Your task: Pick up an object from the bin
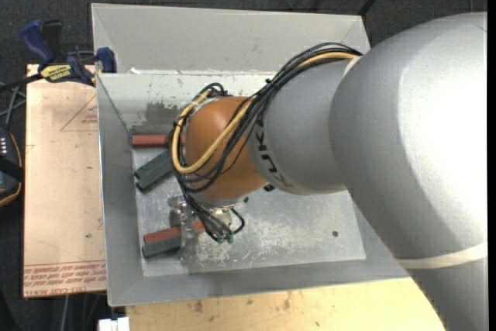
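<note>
Closest to my camera looms the arm's thick grey link [403, 143], covering much of the bin on the side it reaches in from. Below the orange wrist cover [221, 147] the fingers [188, 231] are down near the bin's front-left corner. Whether they are apart or together I cannot tell, since cables [186, 155] and the cover crowd them. Just beside them, perhaps touching, lies a flat block [159, 242], red on top and dark beneath, stretched along the front wall; I cannot see it between them. I judge it stiff, light and sturdy, best pinched across its narrow width near the middle, as smooth faces could slip. Further out rests a dark grey-green block [153, 170], and beyond it a reddish bar [150, 140] by the left wall. The grey bin [232, 39] holds these three pieces that I can see, spread apart on a scuffed floor.
</note>
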Controlling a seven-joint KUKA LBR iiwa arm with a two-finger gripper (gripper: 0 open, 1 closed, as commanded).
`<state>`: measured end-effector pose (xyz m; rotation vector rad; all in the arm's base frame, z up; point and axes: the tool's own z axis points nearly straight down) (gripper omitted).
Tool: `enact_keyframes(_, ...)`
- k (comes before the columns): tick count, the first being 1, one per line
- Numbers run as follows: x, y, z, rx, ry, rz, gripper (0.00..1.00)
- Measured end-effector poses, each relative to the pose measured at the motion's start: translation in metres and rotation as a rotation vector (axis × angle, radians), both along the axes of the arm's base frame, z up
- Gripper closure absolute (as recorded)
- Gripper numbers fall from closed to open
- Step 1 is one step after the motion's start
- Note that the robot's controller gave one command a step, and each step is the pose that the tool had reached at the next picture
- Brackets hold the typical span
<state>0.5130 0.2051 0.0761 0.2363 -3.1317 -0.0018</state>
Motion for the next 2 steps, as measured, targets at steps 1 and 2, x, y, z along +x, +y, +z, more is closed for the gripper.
enact_keyframes(1, 0.000, 0.000, 0.000, 0.000, 0.000, 0.000, 1.00)
enact_keyframes(2, 0.008, 0.002, 0.131, 0.000, -0.003, 0.043, 1.00)
